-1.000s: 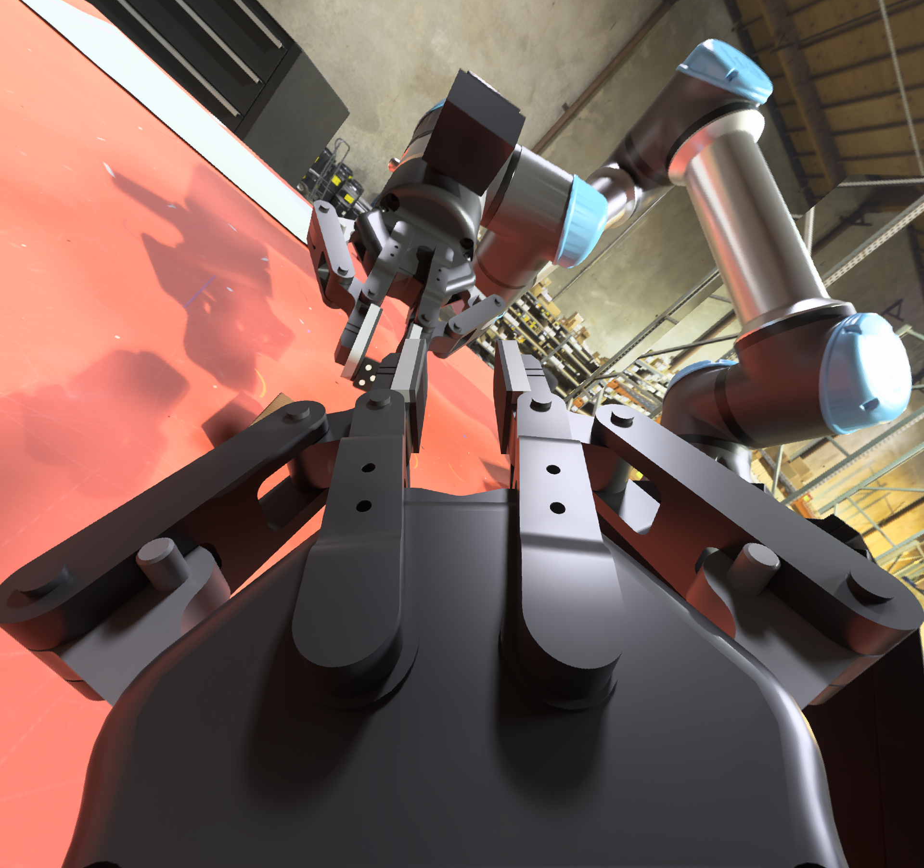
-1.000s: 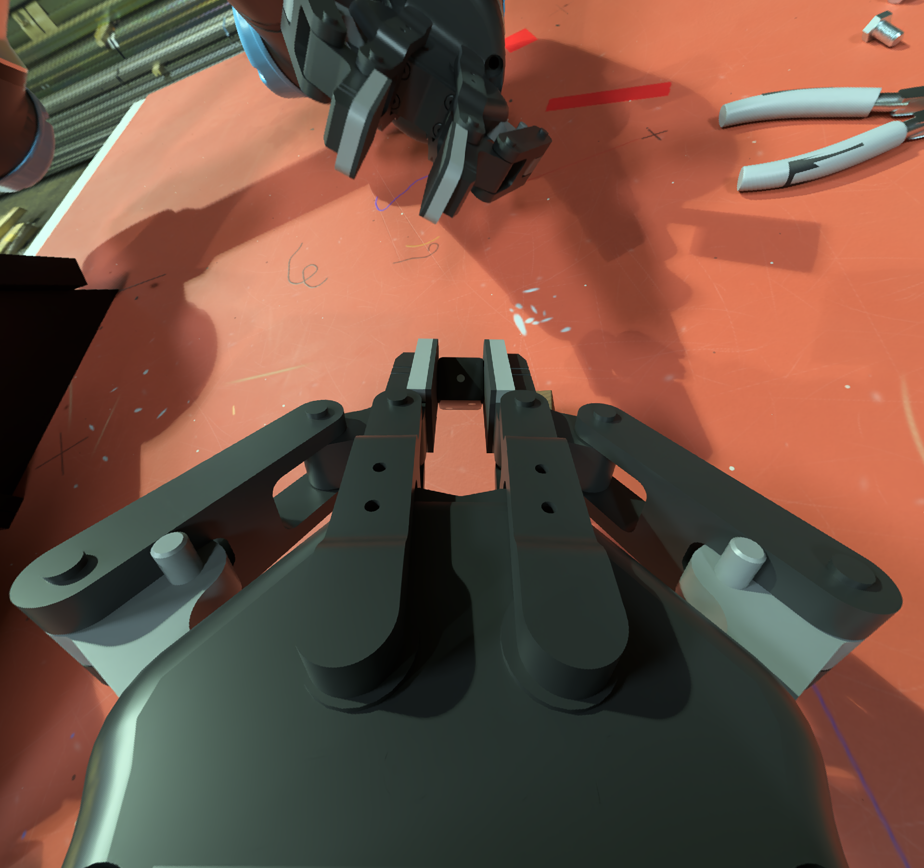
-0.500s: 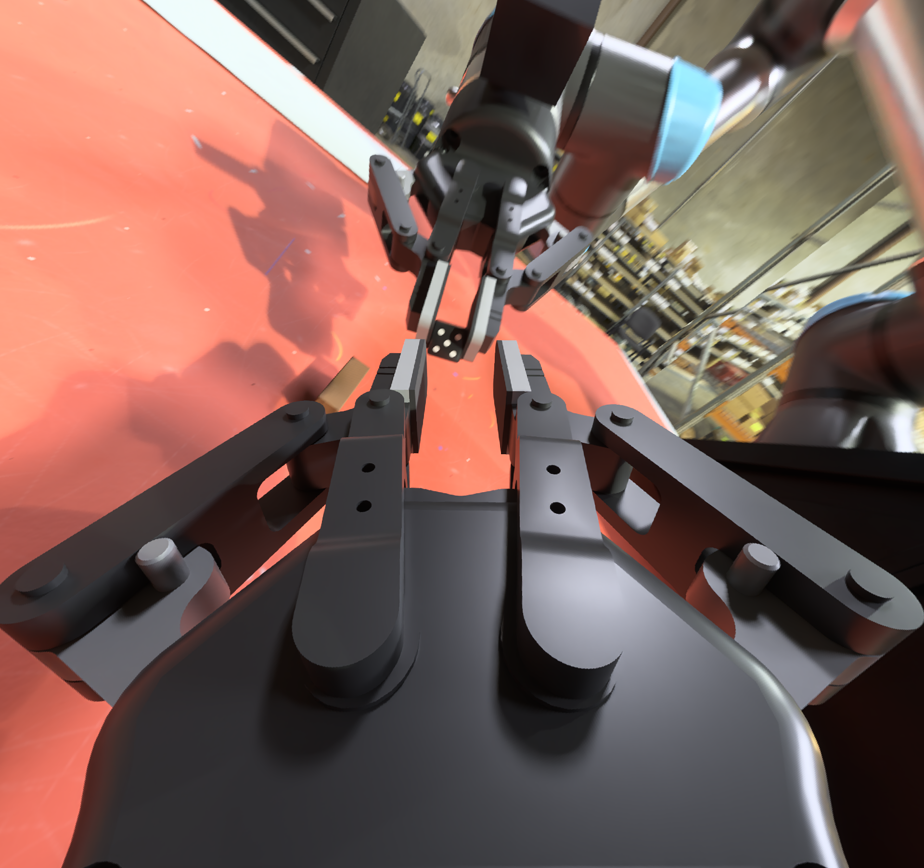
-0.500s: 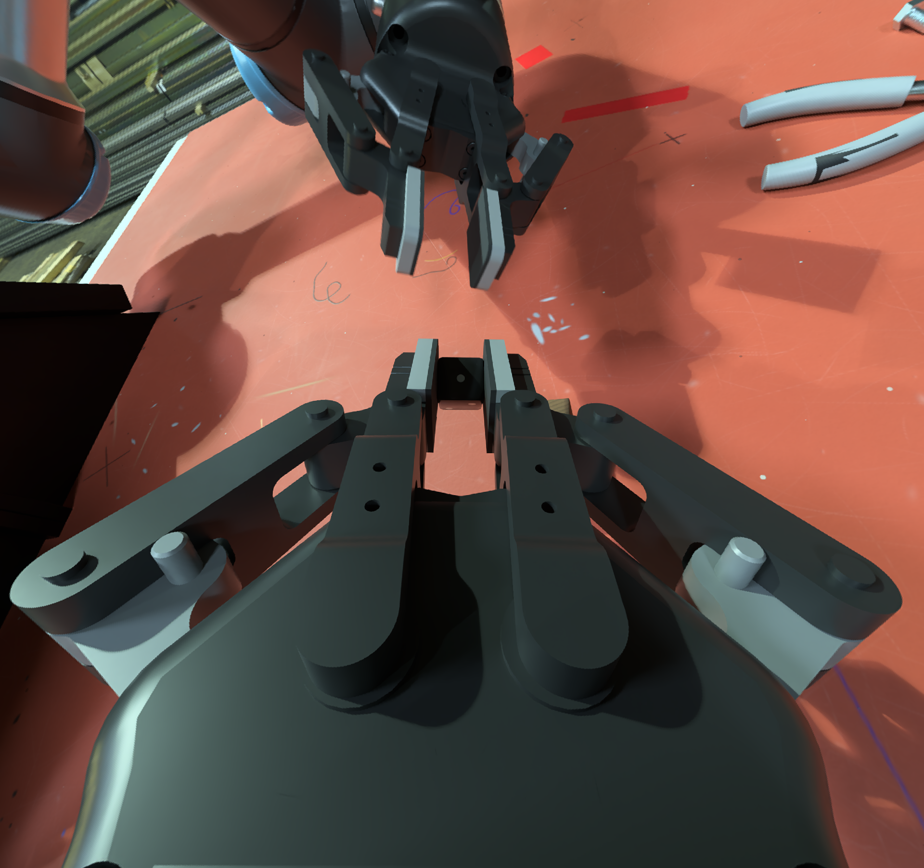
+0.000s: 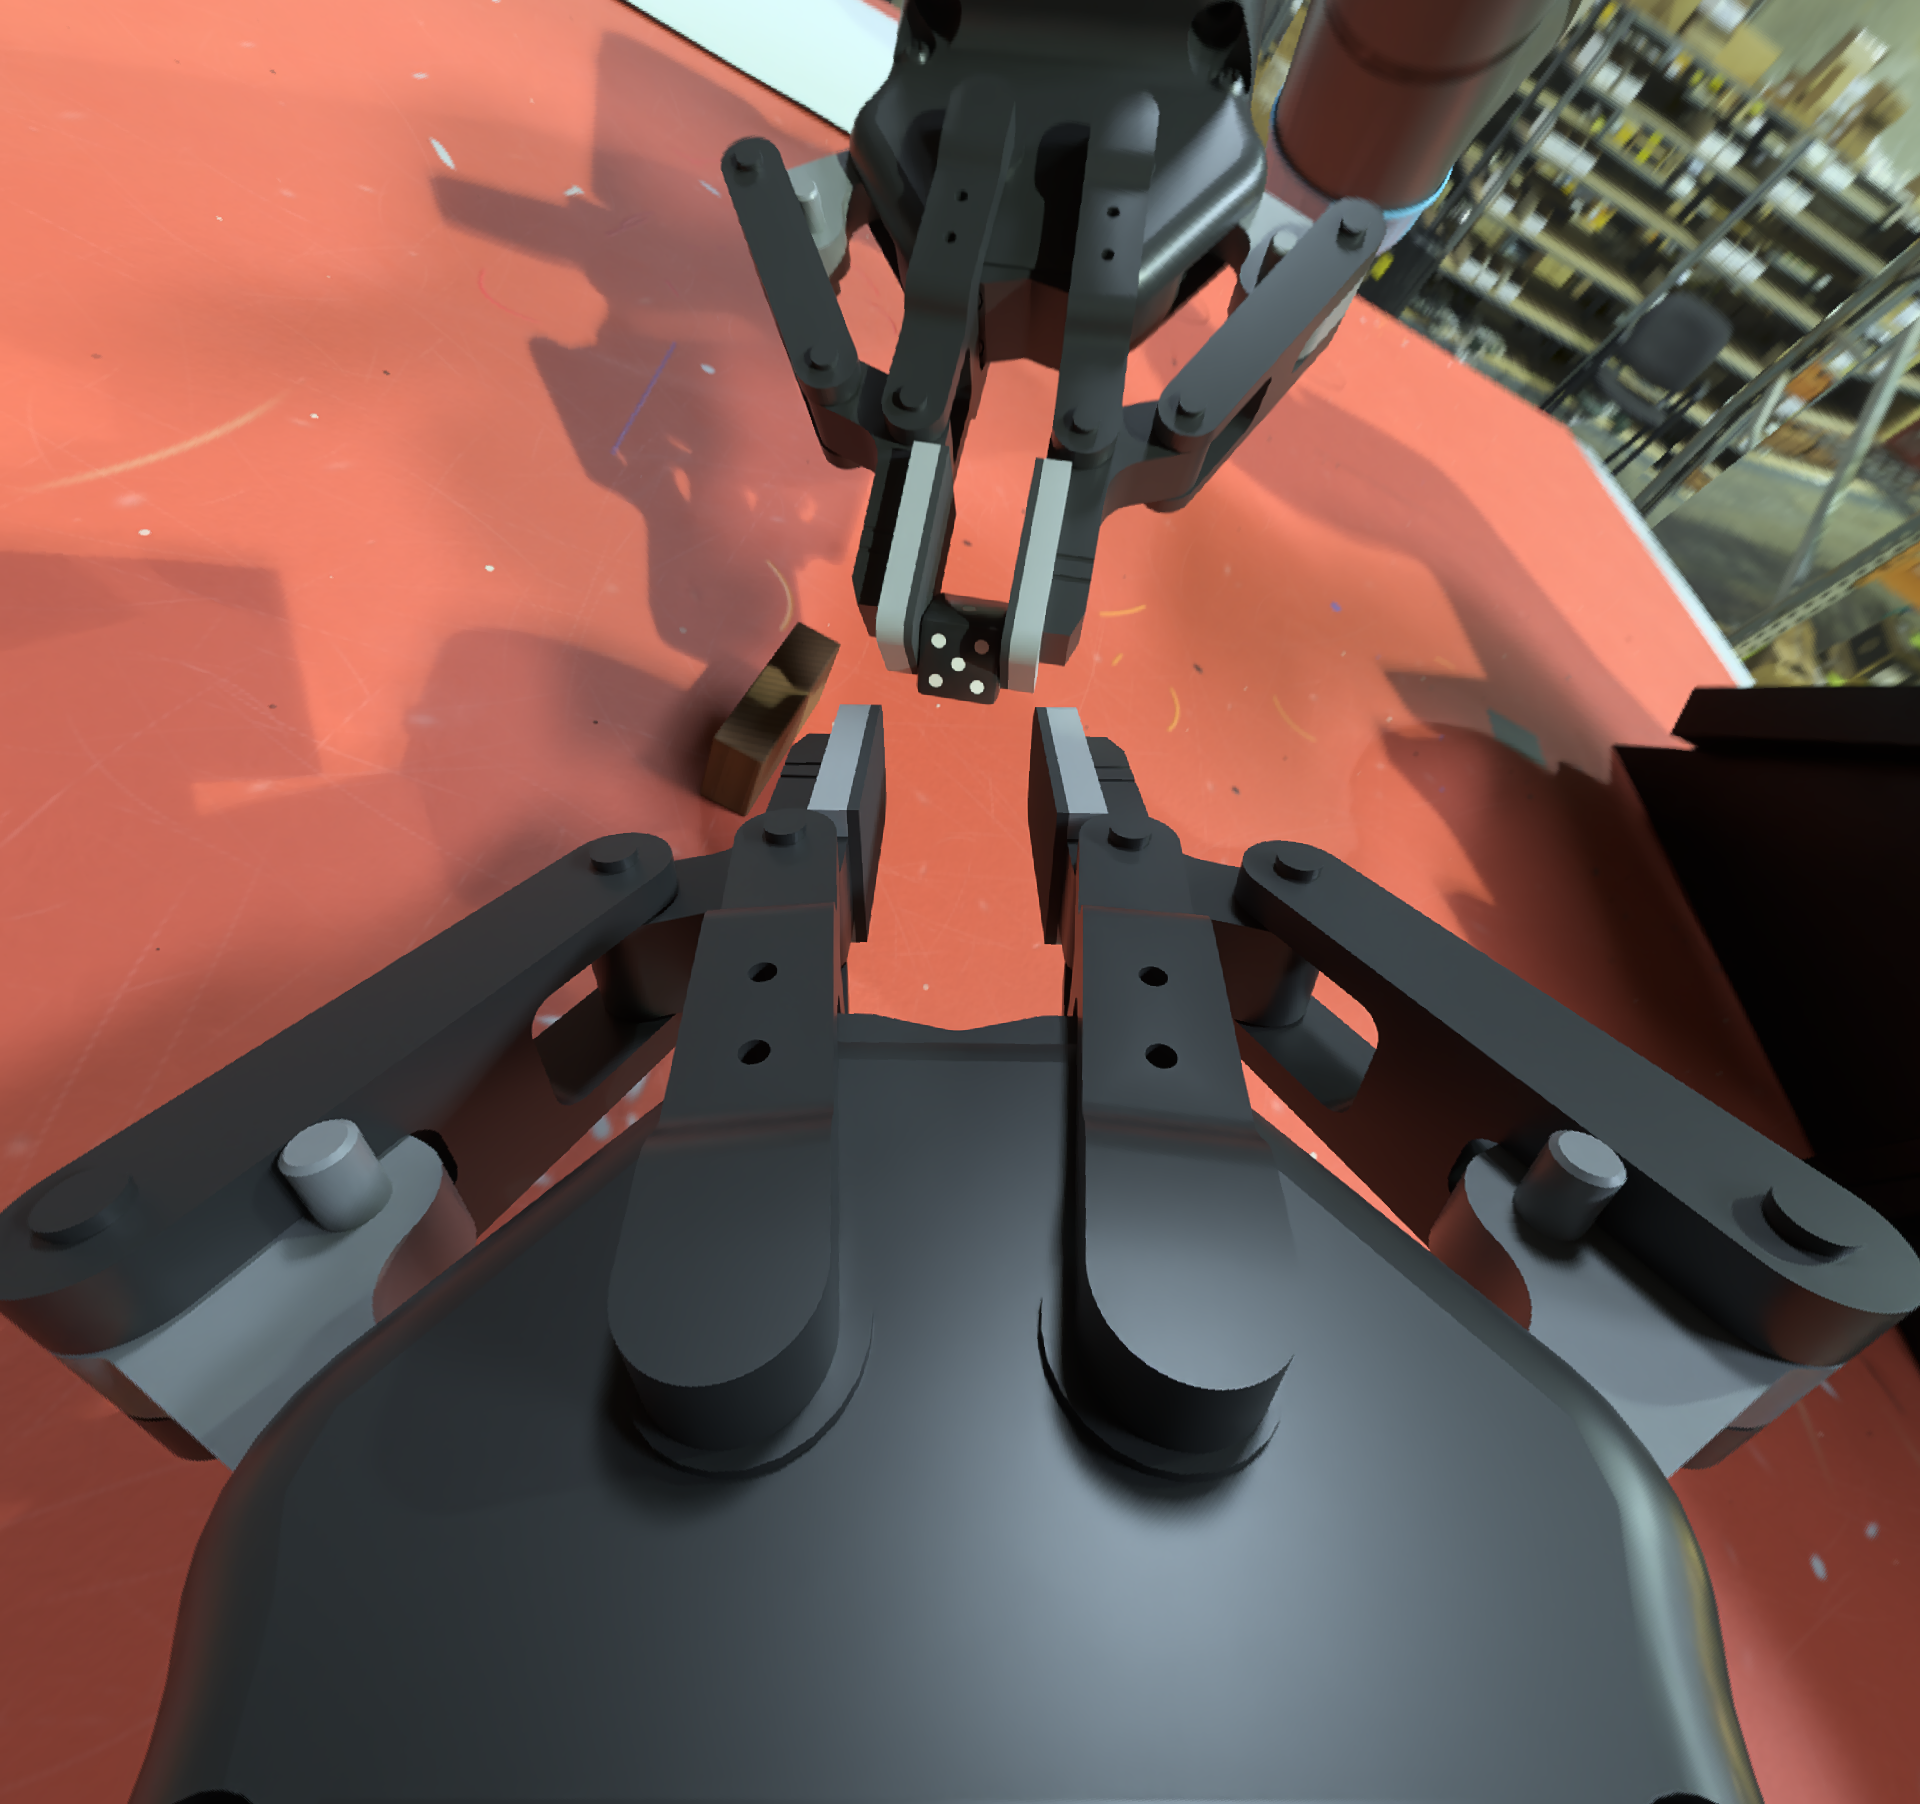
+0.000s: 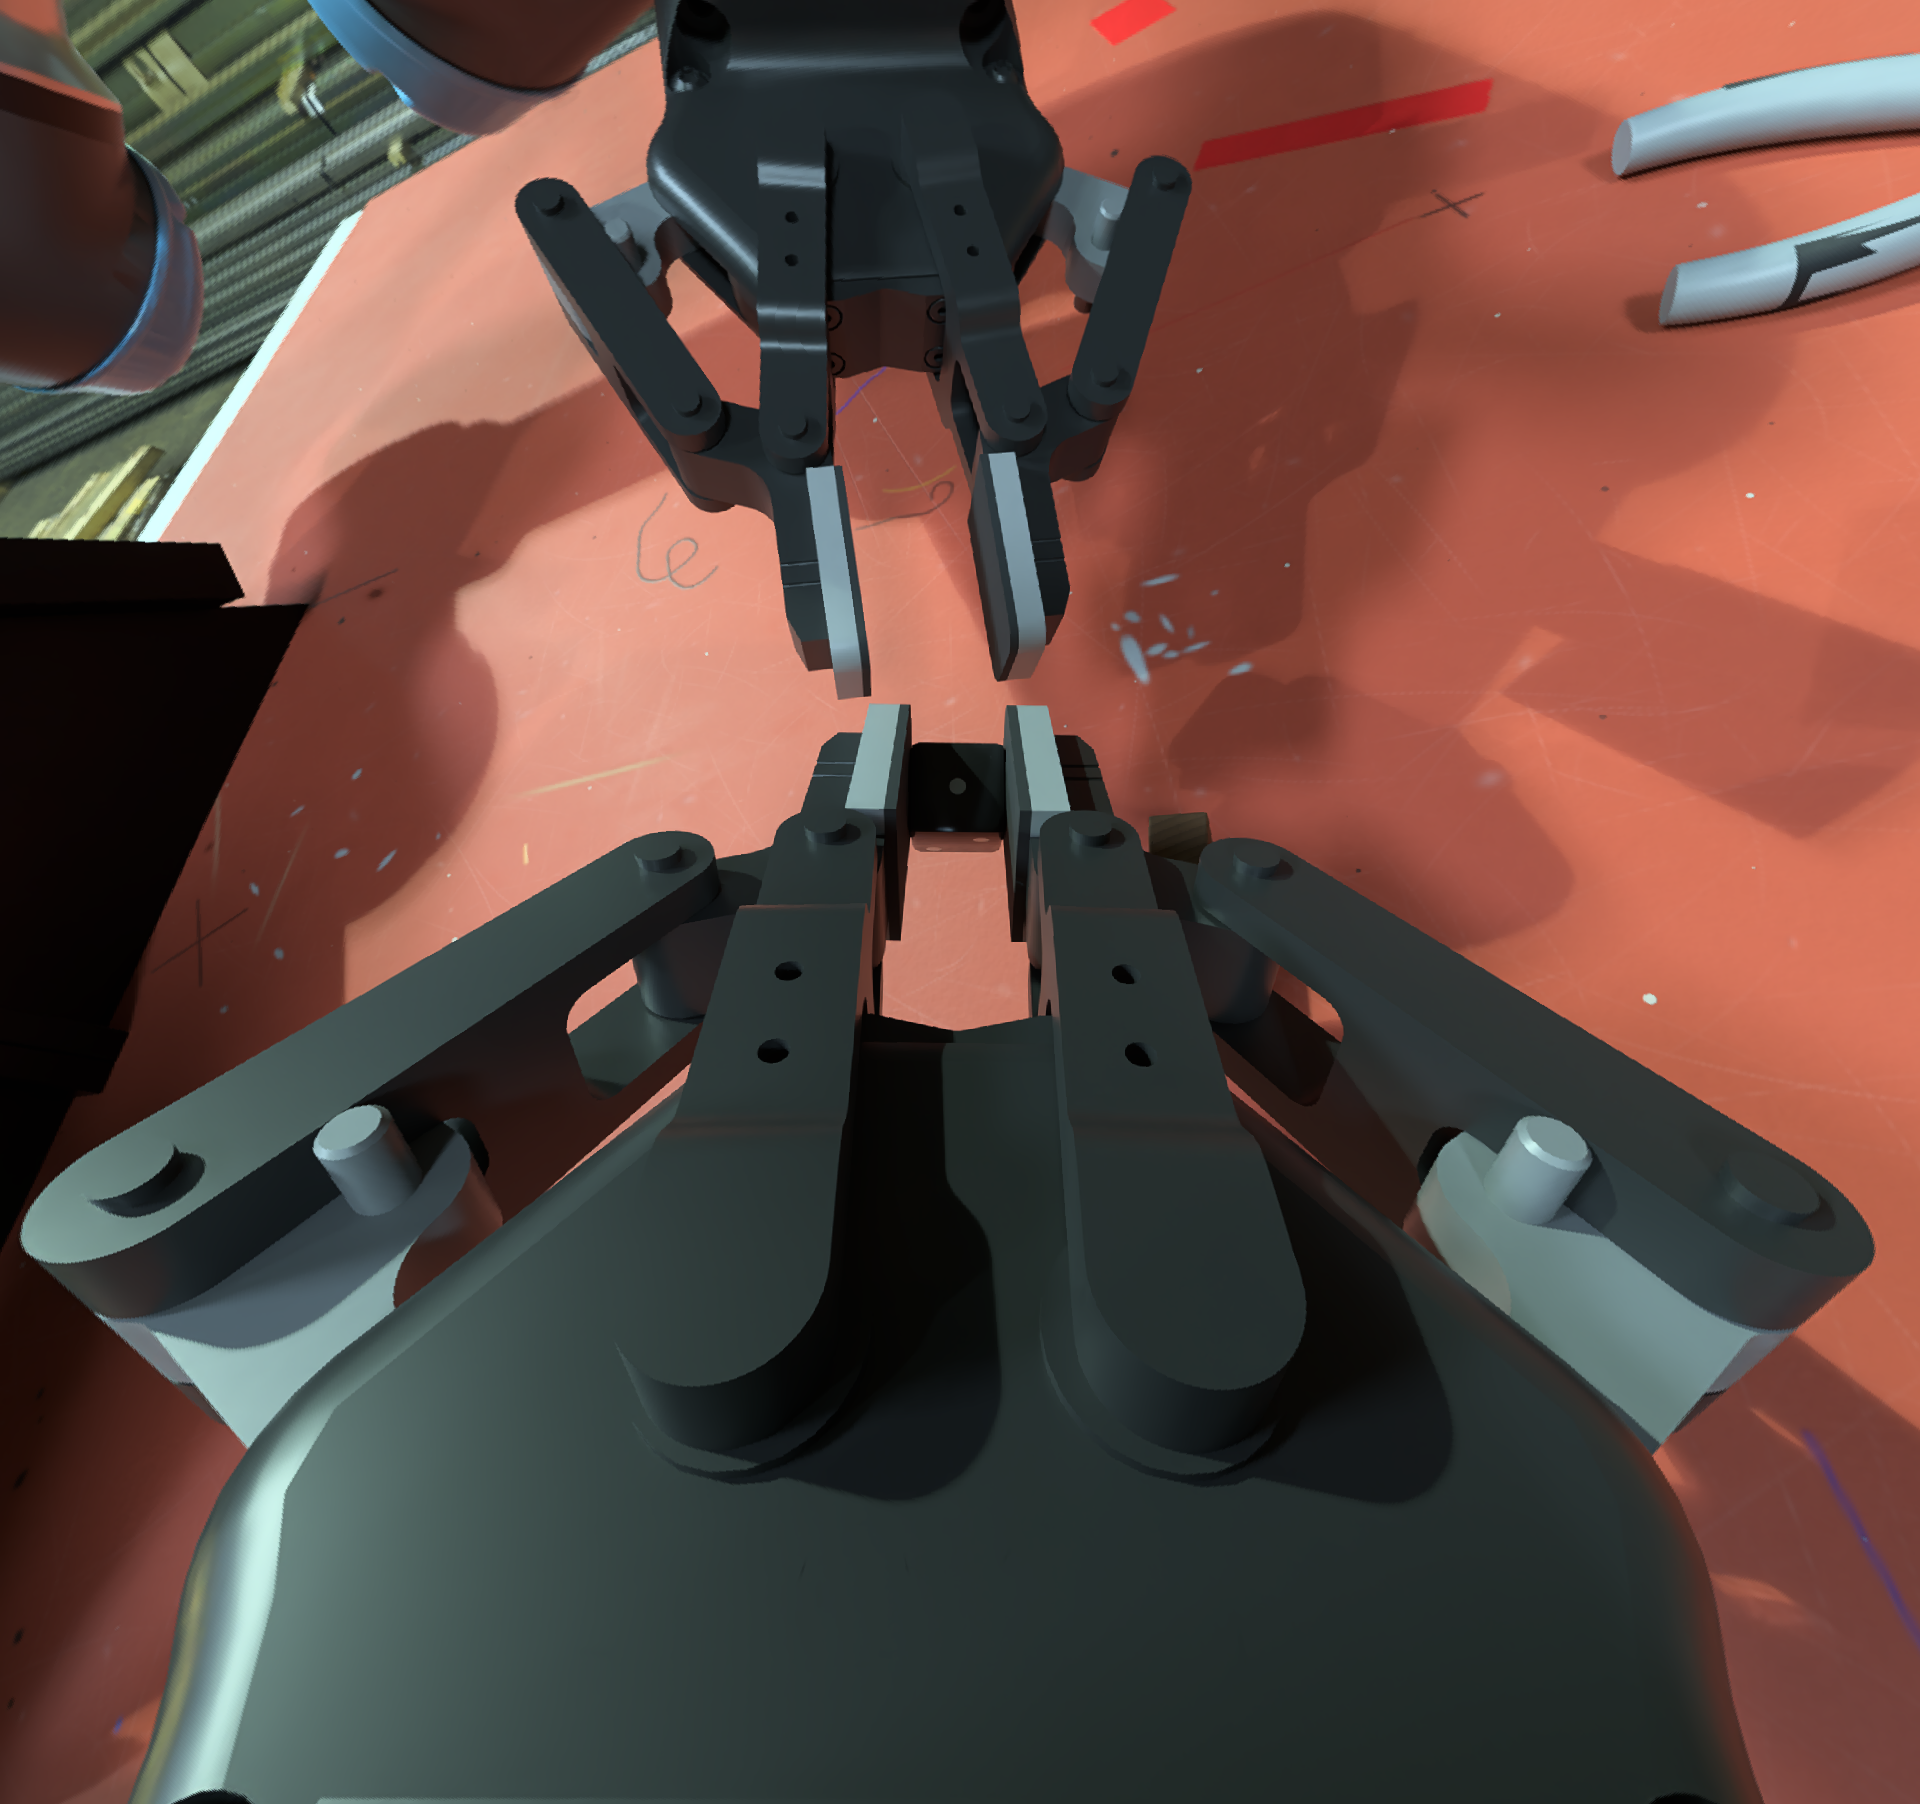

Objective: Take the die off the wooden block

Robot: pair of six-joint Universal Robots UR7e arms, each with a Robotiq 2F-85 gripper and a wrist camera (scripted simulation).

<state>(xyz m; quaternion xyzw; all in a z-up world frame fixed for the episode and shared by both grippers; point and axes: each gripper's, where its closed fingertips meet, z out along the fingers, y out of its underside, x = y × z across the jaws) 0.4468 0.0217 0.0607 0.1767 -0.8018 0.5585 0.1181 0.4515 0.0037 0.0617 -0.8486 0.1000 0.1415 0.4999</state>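
A black die (image 5: 958, 661) with white pips is clamped between the pads of my right gripper (image 5: 960, 658), which hangs above the red table facing my left gripper. In the right wrist view the die (image 6: 957, 786) sits between the pads of my right gripper (image 6: 957, 752). My left gripper (image 5: 956, 746) is open and empty, its tips just short of the die; it also shows in the right wrist view (image 6: 925, 663). The small wooden block (image 5: 771, 717) lies on the table to the left of my left fingers, with nothing on it. A corner of the block (image 6: 1179, 832) shows past my right finger.
The red table (image 5: 260, 404) has a pale edge at the back. Grey-handled pliers (image 6: 1787, 196) lie at the far right in the right wrist view. A dark box (image 6: 94, 819) stands at the left there, and a dark box (image 5: 1808, 902) at the right in the left wrist view.
The two grippers have come closer, tip to tip. My left gripper has tilted down toward the table, so the wooden block now shows in full. The die stays clamped in my right gripper.
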